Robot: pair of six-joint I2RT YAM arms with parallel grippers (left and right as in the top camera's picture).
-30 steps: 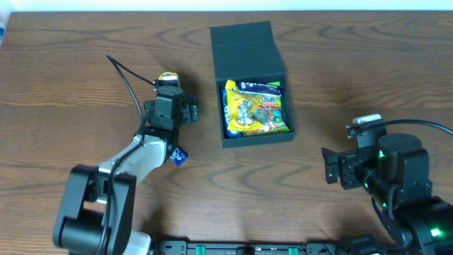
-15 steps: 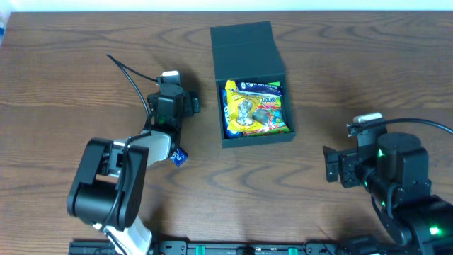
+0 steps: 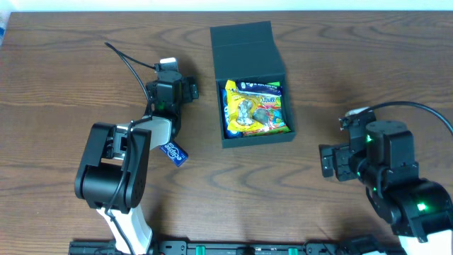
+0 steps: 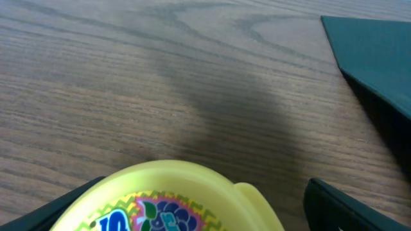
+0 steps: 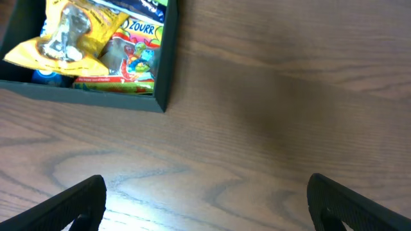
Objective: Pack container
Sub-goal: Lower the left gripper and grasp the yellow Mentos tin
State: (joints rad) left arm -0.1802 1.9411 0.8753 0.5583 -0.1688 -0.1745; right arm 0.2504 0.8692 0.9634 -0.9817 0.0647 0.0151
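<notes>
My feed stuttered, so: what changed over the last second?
The left gripper moved away from its base and now straddles the yellow snack cup, jaws open, nothing gripped. The right arm shifted slightly, right gripper open. The container, its packets and the blue packet stayed put.

Dark teal-green square container [image 3: 253,134], flap lid open and laid back, colourful snack packets [image 3: 256,108] inside.

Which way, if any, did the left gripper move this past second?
Yes. The left gripper advanced beside the container, toward its lid end.
</notes>
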